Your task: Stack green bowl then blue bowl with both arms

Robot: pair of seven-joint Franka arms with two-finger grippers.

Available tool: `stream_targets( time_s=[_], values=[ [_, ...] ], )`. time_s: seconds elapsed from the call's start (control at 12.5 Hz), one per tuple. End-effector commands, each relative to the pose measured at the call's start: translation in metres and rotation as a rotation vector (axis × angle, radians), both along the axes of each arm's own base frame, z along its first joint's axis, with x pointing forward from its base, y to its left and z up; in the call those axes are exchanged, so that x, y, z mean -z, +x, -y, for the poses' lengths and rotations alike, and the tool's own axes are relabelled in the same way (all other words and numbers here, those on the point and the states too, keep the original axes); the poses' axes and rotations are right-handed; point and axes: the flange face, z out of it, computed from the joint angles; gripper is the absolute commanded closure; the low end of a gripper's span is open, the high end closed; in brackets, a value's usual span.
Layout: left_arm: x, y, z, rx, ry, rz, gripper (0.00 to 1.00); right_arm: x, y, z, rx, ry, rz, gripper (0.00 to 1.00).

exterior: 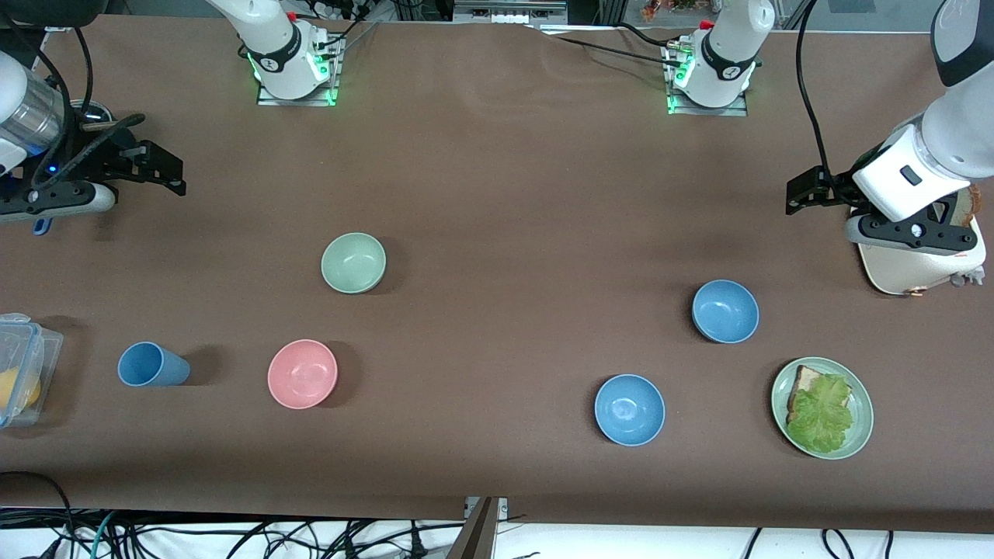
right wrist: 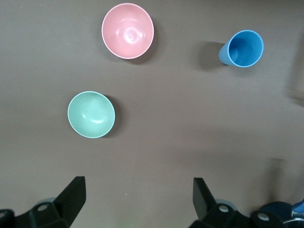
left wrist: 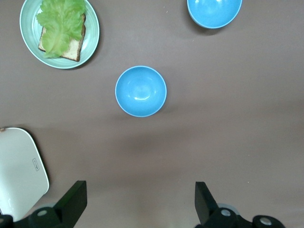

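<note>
The green bowl stands upright and empty toward the right arm's end of the table; it also shows in the right wrist view. Two blue bowls stand toward the left arm's end, one farther from the front camera than the other. Both show in the left wrist view, the first and the second. My right gripper is open and empty, above bare table at its end. My left gripper is open and empty, above the table near the first blue bowl.
A pink bowl and a blue cup lie nearer the front camera than the green bowl. A green plate holds bread and lettuce. A white appliance sits under the left wrist. A clear box sits at the right arm's end.
</note>
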Motion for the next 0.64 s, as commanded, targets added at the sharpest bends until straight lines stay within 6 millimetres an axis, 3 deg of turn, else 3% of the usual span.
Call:
stream_targets(
  time_s=[0.0, 0.08, 0.24, 0.56],
  values=[
    [-0.008, -0.003, -0.005, -0.008, -0.012, -0.007, 0.00, 0.017, 0.011, -0.003, -0.012, 0.014, -0.031, 0.00],
    [-0.008, -0.003, -0.003, -0.006, -0.010, -0.005, 0.00, 0.024, 0.013, -0.004, -0.007, 0.014, -0.047, 0.00],
    [-0.008, -0.003, -0.003, -0.009, -0.011, -0.009, 0.00, 0.070, 0.024, -0.014, -0.030, 0.004, -0.150, 0.00],
    [-0.008, -0.003, -0.009, -0.012, -0.011, -0.009, 0.00, 0.077, 0.015, -0.026, -0.028, 0.006, -0.129, 0.00]
  ],
)
